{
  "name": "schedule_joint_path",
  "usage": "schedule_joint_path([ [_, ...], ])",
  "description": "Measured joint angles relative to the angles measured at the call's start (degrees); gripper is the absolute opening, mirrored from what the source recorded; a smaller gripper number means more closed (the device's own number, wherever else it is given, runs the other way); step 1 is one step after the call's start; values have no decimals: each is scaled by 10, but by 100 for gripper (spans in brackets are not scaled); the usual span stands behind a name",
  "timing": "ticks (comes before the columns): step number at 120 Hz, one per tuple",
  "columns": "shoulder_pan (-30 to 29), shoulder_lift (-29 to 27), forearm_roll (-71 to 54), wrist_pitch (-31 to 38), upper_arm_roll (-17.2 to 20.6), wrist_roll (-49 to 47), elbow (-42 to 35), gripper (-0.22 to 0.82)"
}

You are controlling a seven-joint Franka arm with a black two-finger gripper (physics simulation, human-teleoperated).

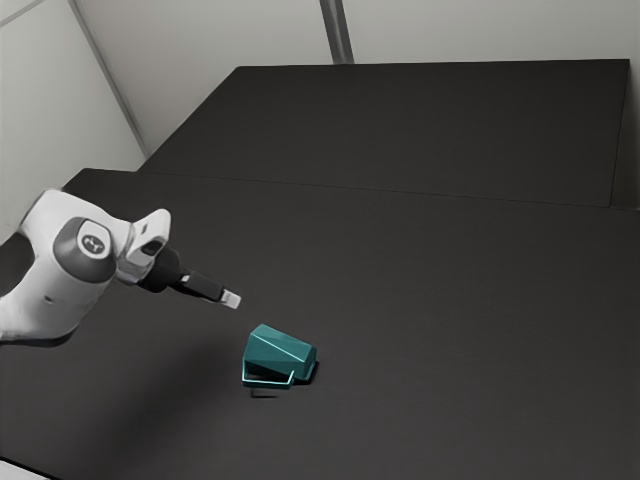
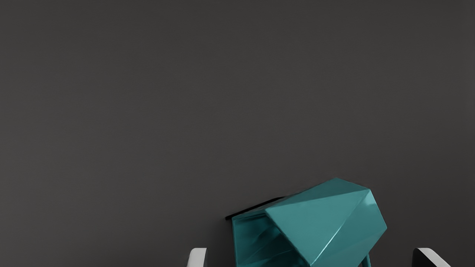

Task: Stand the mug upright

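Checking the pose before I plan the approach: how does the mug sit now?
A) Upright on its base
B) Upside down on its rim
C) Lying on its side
C: the mug rests on its side wall on the table, its open mouth facing sideways.

The mug (image 1: 280,350) is lying on its side on the surface (image 1: 450,300), its handle (image 1: 268,384) facing the exterior camera. Over on the exterior view's left, the tool (image 1: 231,299) is hovering above the surface near the mug, and a wall (image 1: 480,30) is standing behind it all.
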State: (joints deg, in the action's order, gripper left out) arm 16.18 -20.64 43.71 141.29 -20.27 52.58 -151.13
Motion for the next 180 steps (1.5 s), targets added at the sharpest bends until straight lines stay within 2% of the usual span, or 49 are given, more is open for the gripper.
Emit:
schedule_joint_path([
  [28, 1, 36, 176, 48, 60, 143, -1, 60],
  [49, 0, 32, 298, 69, 99, 219, -36, 60],
  [63, -17, -17, 335, 80, 104, 260, -91, 60],
  [75, -24, -29, 348, 87, 104, 289, -104, 60],
  [103, -24, 16, 369, 96, 111, 343, -103, 60],
  [117, -24, 21, 384, 96, 130, 365, -100, 60],
  [169, -22, 66, 497, 72, 144, 473, -85, 59],
  [180, -22, 68, 512, 70, 152, 489, -84, 56],
])
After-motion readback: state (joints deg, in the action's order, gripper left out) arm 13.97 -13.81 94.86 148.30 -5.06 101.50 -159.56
